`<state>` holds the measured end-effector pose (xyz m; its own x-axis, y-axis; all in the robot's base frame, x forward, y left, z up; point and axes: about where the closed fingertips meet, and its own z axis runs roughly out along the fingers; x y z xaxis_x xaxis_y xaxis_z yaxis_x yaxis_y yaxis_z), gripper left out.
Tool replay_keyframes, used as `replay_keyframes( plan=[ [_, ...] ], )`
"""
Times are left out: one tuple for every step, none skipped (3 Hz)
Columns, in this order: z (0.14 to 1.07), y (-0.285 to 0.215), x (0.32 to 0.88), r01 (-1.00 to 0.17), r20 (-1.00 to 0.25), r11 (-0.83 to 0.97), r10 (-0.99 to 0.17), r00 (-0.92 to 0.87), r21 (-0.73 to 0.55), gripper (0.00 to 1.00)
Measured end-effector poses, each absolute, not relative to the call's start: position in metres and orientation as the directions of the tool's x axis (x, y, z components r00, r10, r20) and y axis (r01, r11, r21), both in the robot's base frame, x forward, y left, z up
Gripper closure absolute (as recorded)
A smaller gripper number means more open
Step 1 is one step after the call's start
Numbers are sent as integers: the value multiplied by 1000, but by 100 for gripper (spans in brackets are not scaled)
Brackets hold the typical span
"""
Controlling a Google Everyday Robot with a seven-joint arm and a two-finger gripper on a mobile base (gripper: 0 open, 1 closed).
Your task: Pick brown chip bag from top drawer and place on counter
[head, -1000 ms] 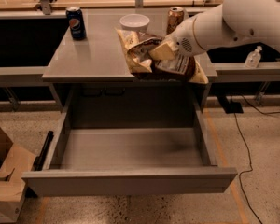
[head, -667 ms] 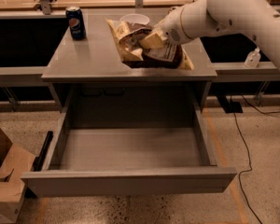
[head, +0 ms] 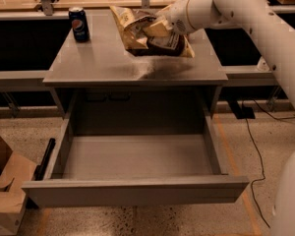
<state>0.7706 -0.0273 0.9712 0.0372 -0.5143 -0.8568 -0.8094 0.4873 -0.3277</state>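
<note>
The brown chip bag (head: 150, 33), crinkly with a dark brown middle and cream edges, hangs just above the middle-back of the grey counter (head: 103, 63). My gripper (head: 160, 27) is opening on the bag from its right side, at the end of the white arm (head: 246, 18) that reaches in from the right. The bag casts a dark shadow on the counter below it. The top drawer (head: 137, 156) stands pulled fully out under the counter, with nothing on its grey floor.
A blue soda can (head: 79, 24) stands at the counter's back left corner. A cardboard box (head: 5, 181) sits on the floor at the left of the drawer. Cables (head: 255, 141) run along the floor at the right. Pale wooden benches lie behind.
The arm has carried the bag left and back over the counter, from the right front edge to the middle-back. The white cup and can behind it are now hidden.
</note>
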Motion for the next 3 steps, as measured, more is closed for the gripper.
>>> replay_keyframes(
  plan=[
    [968,-24,770,-814,-856,483,-515,35,-324,28],
    [966,-20,771,-817,-857,479,-515,36,-322,4],
    [965,-19,771,-819,-857,477,-515,35,-320,0]
  ],
)
